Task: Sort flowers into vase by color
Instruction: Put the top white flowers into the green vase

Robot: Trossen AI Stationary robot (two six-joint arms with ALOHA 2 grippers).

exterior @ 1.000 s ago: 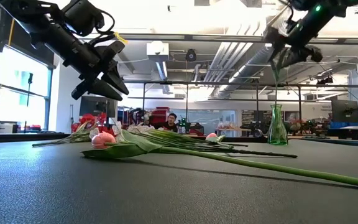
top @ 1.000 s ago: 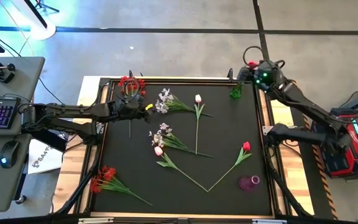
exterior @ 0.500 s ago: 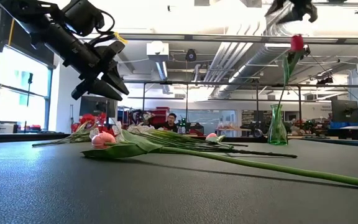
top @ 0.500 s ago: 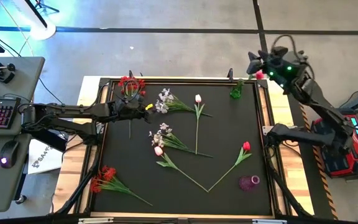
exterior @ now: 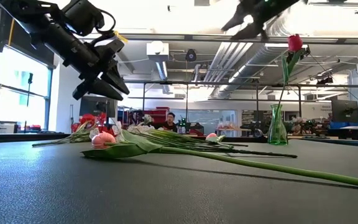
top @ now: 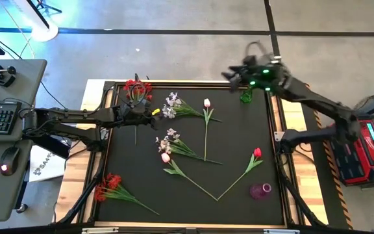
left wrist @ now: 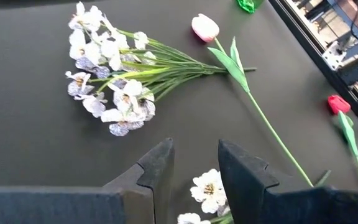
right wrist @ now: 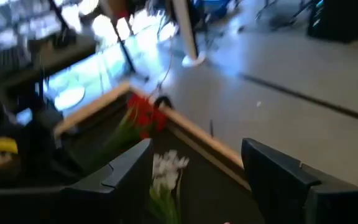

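Black mat [top: 232, 140] framed by a wooden rim, flowers scattered across its middle and left.
Right gripper [top: 234, 73] hangs high over the far right corner, jaws spread wide and empty, beside the green vase [top: 246, 96]; only the low view shows a red tulip [exterior: 295, 42] standing in that vase. Left gripper [left wrist: 194, 163] hovers at the left edge near the red blossoms [top: 137, 87], fingers partly apart, holding nothing. White-lavender sprigs [left wrist: 110, 84] and a pink tulip [left wrist: 205, 27] lie ahead of it. Right half stays mostly bare.
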